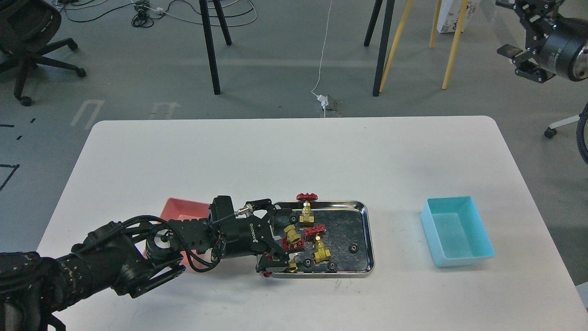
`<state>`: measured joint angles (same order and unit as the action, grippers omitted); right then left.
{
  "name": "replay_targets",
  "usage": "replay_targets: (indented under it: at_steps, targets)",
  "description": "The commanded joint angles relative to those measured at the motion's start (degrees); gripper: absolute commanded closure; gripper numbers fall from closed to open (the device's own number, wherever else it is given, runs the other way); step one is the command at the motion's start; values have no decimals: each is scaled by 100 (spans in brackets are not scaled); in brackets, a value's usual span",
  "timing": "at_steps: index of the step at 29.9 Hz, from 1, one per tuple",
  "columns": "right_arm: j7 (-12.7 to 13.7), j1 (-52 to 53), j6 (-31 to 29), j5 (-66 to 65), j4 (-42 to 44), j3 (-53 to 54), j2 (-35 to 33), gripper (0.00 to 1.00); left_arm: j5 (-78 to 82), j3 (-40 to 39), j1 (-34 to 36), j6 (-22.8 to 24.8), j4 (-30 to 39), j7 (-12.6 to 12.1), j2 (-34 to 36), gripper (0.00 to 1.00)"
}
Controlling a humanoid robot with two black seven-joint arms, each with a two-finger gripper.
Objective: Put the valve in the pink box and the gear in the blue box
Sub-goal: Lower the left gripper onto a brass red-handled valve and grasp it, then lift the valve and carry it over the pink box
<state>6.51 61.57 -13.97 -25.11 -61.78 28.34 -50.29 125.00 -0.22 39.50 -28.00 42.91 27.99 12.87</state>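
The left hand [272, 239] is reaching low over the near-left corner of the steel tray [367, 234], fingers spread around a valve [290, 265] that is lying there, mostly hidden beneath the lower finger. Three more valves are sitting in the tray among small black gears [353, 248]. The pink box [181, 213] is resting on the tabletop [294, 151] behind the left arm; the blue box [456, 231] is standing well right. The right hand [517, 50] is hovering far right; it is spread.

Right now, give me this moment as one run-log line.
left gripper: open over steel tray left edge, at valve | right gripper: raised off-table, open | pink box, blue box: no parts seen
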Motion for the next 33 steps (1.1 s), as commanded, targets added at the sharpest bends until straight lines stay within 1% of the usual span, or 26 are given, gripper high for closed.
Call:
replay_targets:
  at_steps: [1,6,9,12,17,19,20,21,22,26,29,31,33]
  targets:
    - [-9,-13,8,-2,8,-4,37,1,0,13,-4,0,7,1,31,11]
    - [-18,-5,8,-11,96,-4,98,1,0,13,-4,0,7,1,102,23]
    - [-18,-5,8,-11,105,-4,169,1,0,13,5,0,7,1,111,35]
    - [-27,-5,17,-81,114,-4,177,1,0,13,5,0,7,1,102,51]
    - [-27,-5,17,-196,237,-4,283,1,0,13,5,0,7,1,128,66]
    - [-27,-5,17,-196,272,-4,292,1,0,13,5,0,7,1,155,76]
    - [-27,-5,17,-204,272,-4,292,1,0,13,5,0,7,1,155,84]
    - [-27,-5,17,-204,281,-4,292,1,0,13,5,0,16,1,163,90]
    - [-27,-5,17,-204,316,-4,300,1,0,5,13,0,24,1,181,92]
    - [-27,-5,17,-196,447,-4,371,1,0,-92,75,0,147,1,417,92]
    - [-27,-5,8,-204,474,-4,397,1,-913,-119,250,0,550,1,734,92]
    - [-27,4,8,-204,492,-4,406,1,-1555,-110,400,0,945,1,1076,92]
    - [-27,30,8,-204,544,-4,424,1,-1917,-119,409,0,1367,1,1567,92]
